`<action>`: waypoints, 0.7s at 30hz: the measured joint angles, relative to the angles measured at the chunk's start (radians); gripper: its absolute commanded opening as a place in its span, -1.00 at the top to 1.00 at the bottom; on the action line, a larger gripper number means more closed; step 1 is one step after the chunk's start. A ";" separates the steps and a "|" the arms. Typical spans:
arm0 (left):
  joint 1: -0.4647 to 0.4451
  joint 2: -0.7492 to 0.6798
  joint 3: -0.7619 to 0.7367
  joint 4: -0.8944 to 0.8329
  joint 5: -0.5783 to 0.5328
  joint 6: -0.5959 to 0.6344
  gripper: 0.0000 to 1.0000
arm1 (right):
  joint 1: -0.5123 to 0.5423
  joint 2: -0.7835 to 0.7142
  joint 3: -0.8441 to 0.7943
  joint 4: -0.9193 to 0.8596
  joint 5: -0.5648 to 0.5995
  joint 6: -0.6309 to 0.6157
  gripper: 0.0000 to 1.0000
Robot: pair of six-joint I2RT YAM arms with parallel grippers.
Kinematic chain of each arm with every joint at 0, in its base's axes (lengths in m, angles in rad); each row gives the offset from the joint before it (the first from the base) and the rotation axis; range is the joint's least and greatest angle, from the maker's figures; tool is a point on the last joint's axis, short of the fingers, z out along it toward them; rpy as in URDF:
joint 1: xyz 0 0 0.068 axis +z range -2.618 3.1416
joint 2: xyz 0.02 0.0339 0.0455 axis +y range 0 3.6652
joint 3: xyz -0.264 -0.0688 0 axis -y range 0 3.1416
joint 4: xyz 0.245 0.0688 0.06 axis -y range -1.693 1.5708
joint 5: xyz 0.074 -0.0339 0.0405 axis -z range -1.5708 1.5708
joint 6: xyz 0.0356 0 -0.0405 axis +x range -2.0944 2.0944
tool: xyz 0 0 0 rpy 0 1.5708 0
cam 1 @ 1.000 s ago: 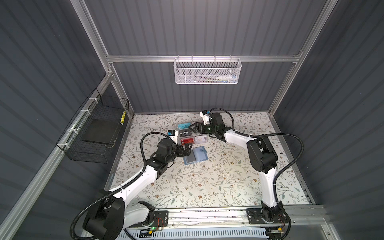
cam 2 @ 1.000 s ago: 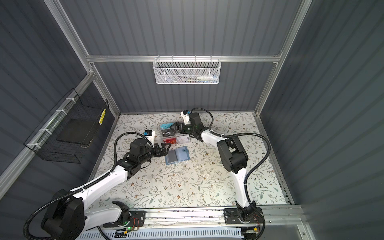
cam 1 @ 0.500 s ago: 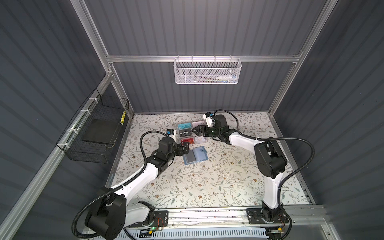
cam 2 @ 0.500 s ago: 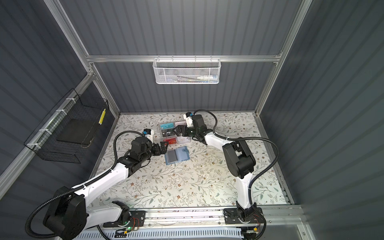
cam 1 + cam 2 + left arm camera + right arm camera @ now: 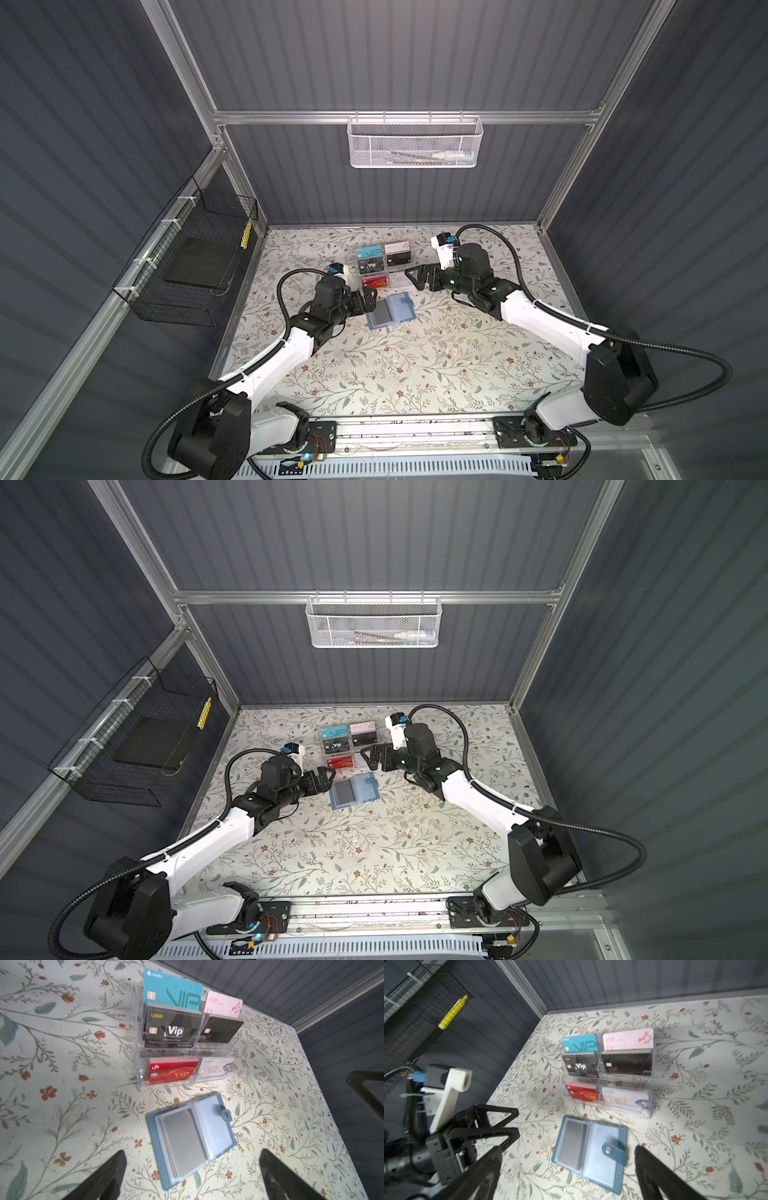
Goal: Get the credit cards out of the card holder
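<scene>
Open card holder [image 5: 390, 312] at frame centre on the surface, both arms empty beside it.
In both top views the left end effector [image 5: 367, 300] sits just left of the card holder, fully spread and holding nothing; the right end effector [image 5: 417, 277], likewise spread and empty, hangs above and right, by the clear rack [image 5: 384, 266]; credit cards [image 5: 381, 312] sit sleeved in the left page, long axis running up the frame; the left arm is nearer.
</scene>
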State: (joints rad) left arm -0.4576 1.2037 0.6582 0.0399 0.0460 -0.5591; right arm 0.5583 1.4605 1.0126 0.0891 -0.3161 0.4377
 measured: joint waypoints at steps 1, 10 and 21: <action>0.000 -0.007 -0.018 0.005 0.011 -0.011 -1.00 | -0.003 -0.016 -0.022 -0.002 -0.019 0.009 -0.98; -0.008 0.019 -0.140 0.120 0.129 -0.146 -1.00 | 0.017 -0.003 -0.198 0.087 -0.091 0.100 -0.98; -0.008 0.051 -0.149 0.202 0.197 -0.231 -1.00 | 0.117 0.222 -0.194 0.206 0.029 0.111 -0.98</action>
State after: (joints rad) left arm -0.4652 1.2552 0.5091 0.2417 0.2428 -0.7902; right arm 0.6750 1.6829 0.8188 0.2947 -0.2871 0.5488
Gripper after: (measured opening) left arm 0.998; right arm 0.989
